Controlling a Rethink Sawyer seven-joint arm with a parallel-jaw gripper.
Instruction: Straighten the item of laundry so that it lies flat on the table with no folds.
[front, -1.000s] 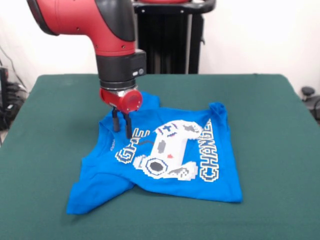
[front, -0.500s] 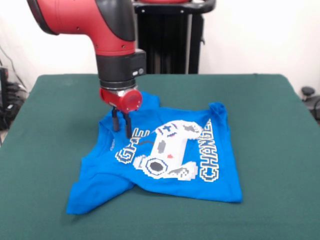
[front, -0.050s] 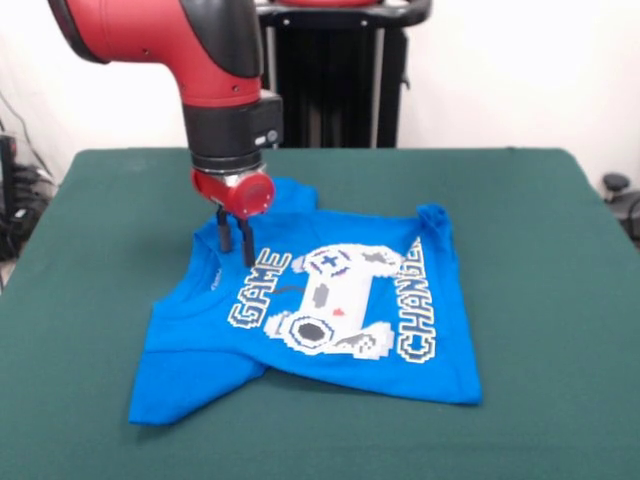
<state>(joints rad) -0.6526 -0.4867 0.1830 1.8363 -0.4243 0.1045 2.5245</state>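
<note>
While the narrowly parted fingers (front, -0.050s: 235, 241) press its collar edge, the blue T-shirt (front, -0.050s: 320, 320) spreads before them.

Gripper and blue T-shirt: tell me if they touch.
Touching. The front view shows the gripper with its tips pressed down onto the blue T-shirt near the collar edge.

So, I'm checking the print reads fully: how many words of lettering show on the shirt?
2. On the blue T-shirt, "GAME" runs beside the controller print near the gripper; "CHANGER" runs along its other side.
</note>
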